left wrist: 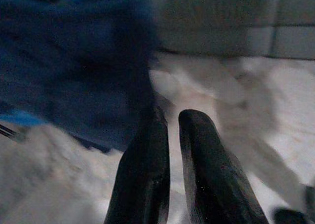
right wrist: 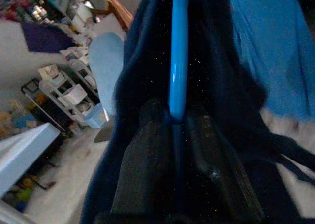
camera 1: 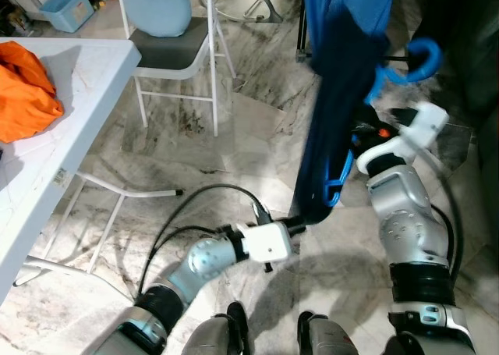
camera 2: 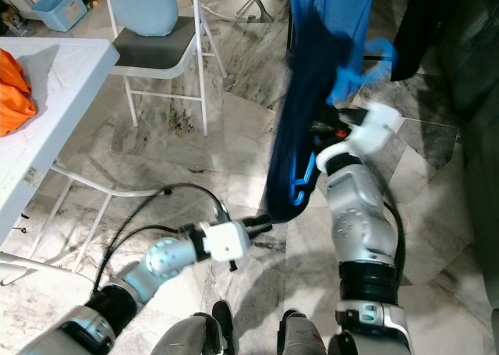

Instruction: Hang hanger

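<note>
Blue bin (camera 1: 68, 8) on floor beyond table (camera 1: 47, 129), far from garment (camera 1: 331, 136); contents not discernible. Orange cloth (camera 1: 27, 90) lying on table top, well left of garment.

Hanger (camera 1: 405, 66), blue plastic, carried inside dark navy garment, hook protruding at upper right of garment, lower loop showing at garment's right edge. Garment suspended above marble floor (camera 1: 234, 136), lower end just beside left gripper (camera 1: 300, 222).

Right gripper (right wrist: 179, 135) raised at garment's right side, fingers (right wrist: 142, 150) closed around blue hanger bar with navy fabric bunched about them; clamp seen clearly in right wrist view, hidden by fabric in head views. Same view also showing shelving and table edge behind garment.

Left gripper low, at garment's hem; left wrist view showing fingers (left wrist: 147, 170) nearly together with a narrow gap, nothing between them, blurred navy fabric just ahead. Head views showing black cables looping behind left arm.

White folding chair (camera 1: 175, 55) with pale blue back standing left of garment, between garment and table. Lighter blue cloth (camera 1: 347, 0) hanging above garment. Motion blur on hook and right forearm.
</note>
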`<state>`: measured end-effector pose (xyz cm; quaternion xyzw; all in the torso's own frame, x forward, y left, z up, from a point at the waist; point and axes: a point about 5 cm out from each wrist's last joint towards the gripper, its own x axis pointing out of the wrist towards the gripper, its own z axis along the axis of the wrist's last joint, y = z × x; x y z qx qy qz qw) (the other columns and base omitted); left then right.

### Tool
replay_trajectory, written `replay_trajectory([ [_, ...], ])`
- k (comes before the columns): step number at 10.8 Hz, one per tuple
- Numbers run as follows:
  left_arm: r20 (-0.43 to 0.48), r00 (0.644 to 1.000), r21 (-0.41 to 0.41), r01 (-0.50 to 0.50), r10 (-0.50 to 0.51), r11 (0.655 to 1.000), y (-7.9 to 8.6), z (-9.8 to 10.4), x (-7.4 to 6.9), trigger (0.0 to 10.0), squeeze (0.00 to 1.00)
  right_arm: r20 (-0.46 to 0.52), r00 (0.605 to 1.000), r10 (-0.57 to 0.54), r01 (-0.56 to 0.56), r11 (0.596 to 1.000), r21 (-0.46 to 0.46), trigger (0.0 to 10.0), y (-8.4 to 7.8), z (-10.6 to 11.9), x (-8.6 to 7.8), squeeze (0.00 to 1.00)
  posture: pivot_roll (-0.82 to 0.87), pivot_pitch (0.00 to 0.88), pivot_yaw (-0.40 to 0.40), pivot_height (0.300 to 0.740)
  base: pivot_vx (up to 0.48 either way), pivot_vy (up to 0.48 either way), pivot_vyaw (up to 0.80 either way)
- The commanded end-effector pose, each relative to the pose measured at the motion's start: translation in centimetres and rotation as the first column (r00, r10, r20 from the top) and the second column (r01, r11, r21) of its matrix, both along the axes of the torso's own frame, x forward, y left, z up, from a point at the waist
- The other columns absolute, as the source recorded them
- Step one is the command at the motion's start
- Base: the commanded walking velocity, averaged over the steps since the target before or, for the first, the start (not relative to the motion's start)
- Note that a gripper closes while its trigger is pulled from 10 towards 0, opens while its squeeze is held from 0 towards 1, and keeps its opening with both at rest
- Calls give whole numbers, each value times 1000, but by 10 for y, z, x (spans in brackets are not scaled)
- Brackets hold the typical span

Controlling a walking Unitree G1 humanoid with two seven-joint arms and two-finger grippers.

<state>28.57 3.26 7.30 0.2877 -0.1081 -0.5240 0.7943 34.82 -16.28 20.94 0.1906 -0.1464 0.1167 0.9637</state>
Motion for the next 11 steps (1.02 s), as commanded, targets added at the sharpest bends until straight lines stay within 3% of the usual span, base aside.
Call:
replay_trajectory([
  [1,-59,998,38,-5,7,999,3,-16,-8,10000,1000,93,995,43,-35,996,-83,10000,10,9,-8,0,-68,251,121,740,0,0,0],
  [4,-138,990,53,0,8,999,-2,-28,-14,10000,1000,137,990,44,-17,981,-193,10000,16,-3,-18,0,-76,246,114,740,0,0,0],
  [5,-118,993,57,4,3,998,-2,-27,-14,10000,1000,147,988,52,-13,967,-253,10000,15,-9,-22,0,-79,247,113,740,0,0,0],
  [7,-37,996,-45,-85,83,995,18,-5,2,10000,1000,125,989,76,-24,928,-371,10000,9,-28,-35,0,-76,244,118,740,0,0,0],
  [8,13,987,-153,-156,160,976,35,20,17,10000,1000,84,992,89,-46,907,-419,10000,1,-45,-48,0,-72,245,118,740,0,0,0],
  [9,46,981,-187,-175,187,967,43,32,24,10000,1000,62,994,85,-50,901,-431,10000,-6,-53,-53,0,-71,245,118,740,0,0,0],
  [11,142,956,-236,-220,258,947,63,66,43,10000,1000,-53,986,159,-163,840,-517,10000,-28,-80,-78,0,-68,249,117,740,0,0,0],
])
